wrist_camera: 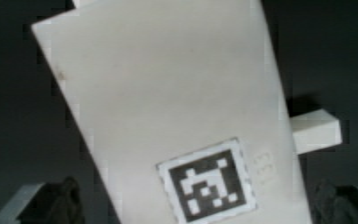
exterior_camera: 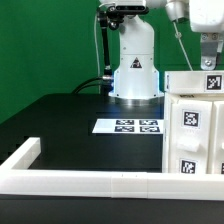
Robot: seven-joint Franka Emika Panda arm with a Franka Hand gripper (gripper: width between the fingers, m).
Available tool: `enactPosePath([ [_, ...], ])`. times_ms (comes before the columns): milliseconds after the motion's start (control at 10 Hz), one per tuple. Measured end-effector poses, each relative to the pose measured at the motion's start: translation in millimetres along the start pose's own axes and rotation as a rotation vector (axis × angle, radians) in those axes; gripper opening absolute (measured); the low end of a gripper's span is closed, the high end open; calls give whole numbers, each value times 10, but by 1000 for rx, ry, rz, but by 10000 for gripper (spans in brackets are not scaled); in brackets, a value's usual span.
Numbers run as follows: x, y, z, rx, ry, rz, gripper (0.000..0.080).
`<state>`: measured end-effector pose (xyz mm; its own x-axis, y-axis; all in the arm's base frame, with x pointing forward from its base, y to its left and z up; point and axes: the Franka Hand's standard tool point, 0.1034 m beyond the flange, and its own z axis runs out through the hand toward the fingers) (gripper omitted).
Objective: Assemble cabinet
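A: Exterior view, left to right. What lies on the surface (exterior_camera: pixel 60 120)?

B: A long low white rail (exterior_camera: pixel 90 182) along the near edge, with a short arm turning back at the exterior view's left. Mid-surface, the marker board (exterior_camera: pixel 130 126), flat, in front of the robot base (exterior_camera: pixel 135 70).

A: And the cabinet (exterior_camera: pixel 192 120)?

B: At the exterior view's right: matte white plastic, boxy, stacked sections, each carrying a square black-and-white tag. It stands just behind the rail.

A: End effector (exterior_camera: pixel 207 45)?

B: Directly above the cabinet's top. Released or clenched: released. In the wrist view a tilted white panel (wrist_camera: pixel 158 100) with one tag fills the frame; dark fingertips (wrist_camera: pixel 43 200) show at both lower corners.
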<state>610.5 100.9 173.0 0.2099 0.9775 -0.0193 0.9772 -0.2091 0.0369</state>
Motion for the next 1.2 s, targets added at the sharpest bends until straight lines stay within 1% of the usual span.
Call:
enactPosePath([
  [100,-4,27,17,-19,-17,-117,649],
  [400,0,4,24,-16,-27,-106,649],
  [500,9,-18,17,-8,-29,-97,649],
  [800,0,-73,72,4,-33,-81,649],
  [1200,-20,-52,122,2,-33,-66,649],
])
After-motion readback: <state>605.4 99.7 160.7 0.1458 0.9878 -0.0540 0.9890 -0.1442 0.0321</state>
